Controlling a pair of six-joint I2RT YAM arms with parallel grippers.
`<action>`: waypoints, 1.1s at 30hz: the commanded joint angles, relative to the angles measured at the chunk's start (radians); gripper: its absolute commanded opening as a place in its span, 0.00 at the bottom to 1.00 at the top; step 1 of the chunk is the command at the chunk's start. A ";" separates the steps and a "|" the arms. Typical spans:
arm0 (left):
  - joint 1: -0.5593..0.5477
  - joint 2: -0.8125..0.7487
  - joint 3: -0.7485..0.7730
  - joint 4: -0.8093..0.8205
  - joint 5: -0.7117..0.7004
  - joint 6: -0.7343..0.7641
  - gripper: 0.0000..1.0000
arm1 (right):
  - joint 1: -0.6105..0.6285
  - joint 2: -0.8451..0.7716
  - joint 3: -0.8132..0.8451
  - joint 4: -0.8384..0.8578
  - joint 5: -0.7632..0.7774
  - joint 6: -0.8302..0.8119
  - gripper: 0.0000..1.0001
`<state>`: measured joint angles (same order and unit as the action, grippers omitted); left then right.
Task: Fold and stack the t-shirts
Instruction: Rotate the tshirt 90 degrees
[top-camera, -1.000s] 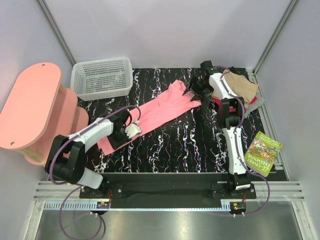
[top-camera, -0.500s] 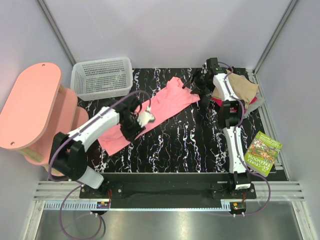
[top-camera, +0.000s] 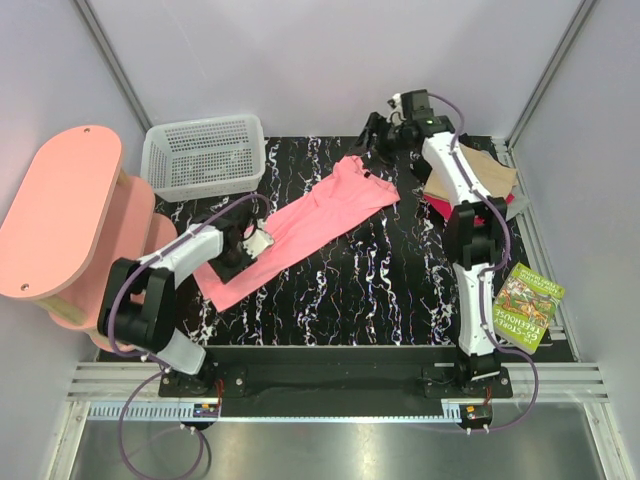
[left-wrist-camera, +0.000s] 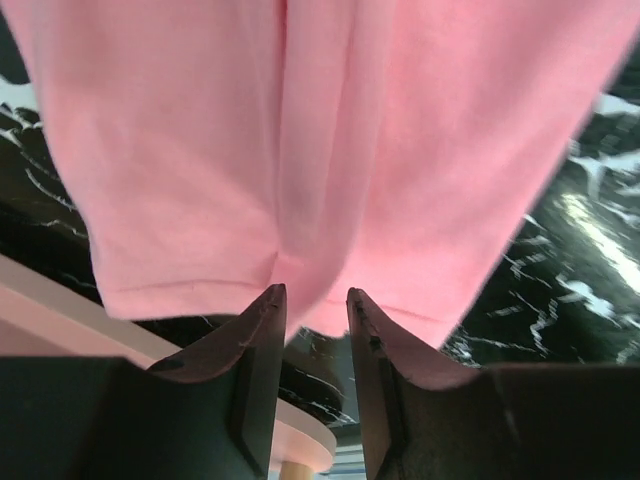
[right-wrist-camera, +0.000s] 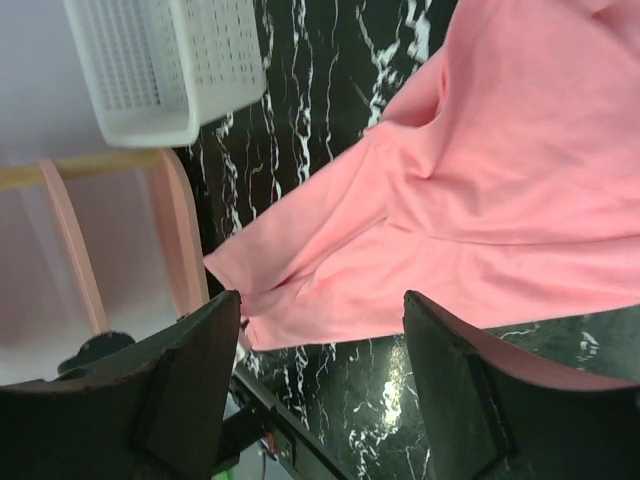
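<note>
Pink shirt (top-camera: 310, 225) lies as a long slanted strip on the desk (top-camera: 380, 280), running from the left claw (top-camera: 250, 243) away to a spot just under and short of the right claw (top-camera: 378, 132). The pink stool (top-camera: 60, 220) stands to the left of the left claw, on the desk. Beyond that claw sits a white basket (top-camera: 205, 155). A stack of folded shirts (top-camera: 490, 180), tan on top, rests just right of the right claw. A green book (top-camera: 527, 305) lies well back from it, toward the arm's base.

The left claw is part open at the shirt's hem, and a crease runs up the cloth from its tips. The right claw hangs above the collar end with its fingers wide apart and nothing between them.

The step looks like getting both ends in hand before a fold. To do it well, the right claw should come straight down on the collar edge and catch every layer. Both claws should then draw the strip gently taut. The carried end should travel low, so the edges meet squarely and no bunching follows.
</note>
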<state>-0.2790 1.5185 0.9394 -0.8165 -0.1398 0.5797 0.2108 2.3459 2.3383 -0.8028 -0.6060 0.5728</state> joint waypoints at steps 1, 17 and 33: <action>0.023 0.060 0.028 0.115 -0.081 0.049 0.36 | 0.029 0.087 -0.025 -0.004 -0.005 -0.008 0.73; 0.100 0.161 -0.014 0.175 -0.190 0.118 0.35 | 0.009 0.250 0.067 -0.167 0.141 -0.016 0.70; -0.288 0.173 -0.041 0.033 -0.123 0.000 0.34 | -0.097 0.509 0.428 -0.107 -0.109 0.116 0.70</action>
<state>-0.4576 1.6688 0.8822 -0.7170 -0.3717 0.6537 0.1398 2.8265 2.7182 -0.9741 -0.6449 0.6460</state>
